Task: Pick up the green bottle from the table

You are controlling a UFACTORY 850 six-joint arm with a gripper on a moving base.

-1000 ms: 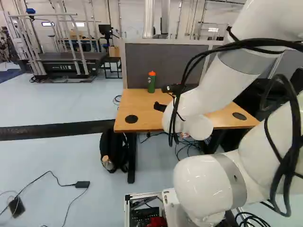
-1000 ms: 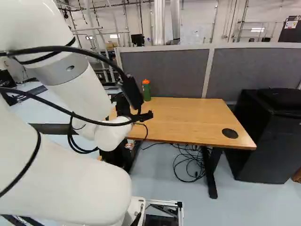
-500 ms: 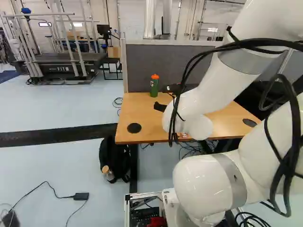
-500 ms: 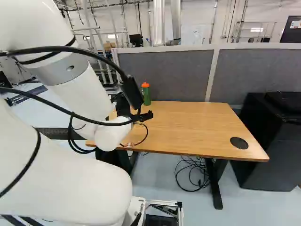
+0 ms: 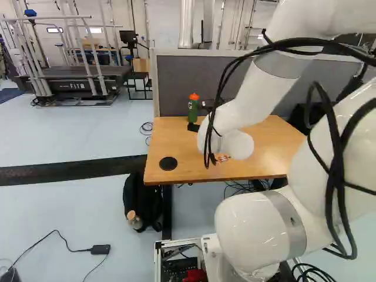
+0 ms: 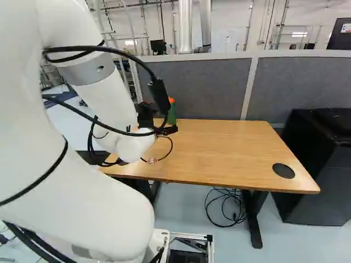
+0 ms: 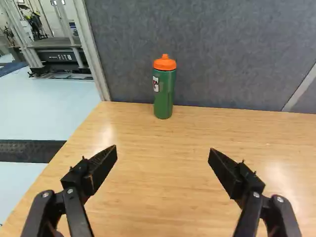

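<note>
Bottle (image 7: pixel 164 94) is standing upright, long axis vertical, at tabletop's (image 7: pixel 158 197) far left, just before partition (image 7: pixel 227 49). It is lying straight ahead of the fingers (image 7: pixel 101 165), centred on their gap, clear of both. Fingers are standing wide apart, holding nothing. Arm (image 5: pixel 249 103) is reaching over tabletop, forearm sloping down.

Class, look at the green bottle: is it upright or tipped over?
Upright: the green bottle stands on its base on the wooden table, its orange cap on top.

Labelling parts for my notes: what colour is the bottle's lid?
Orange; the lid shows best in the wrist view.
</note>
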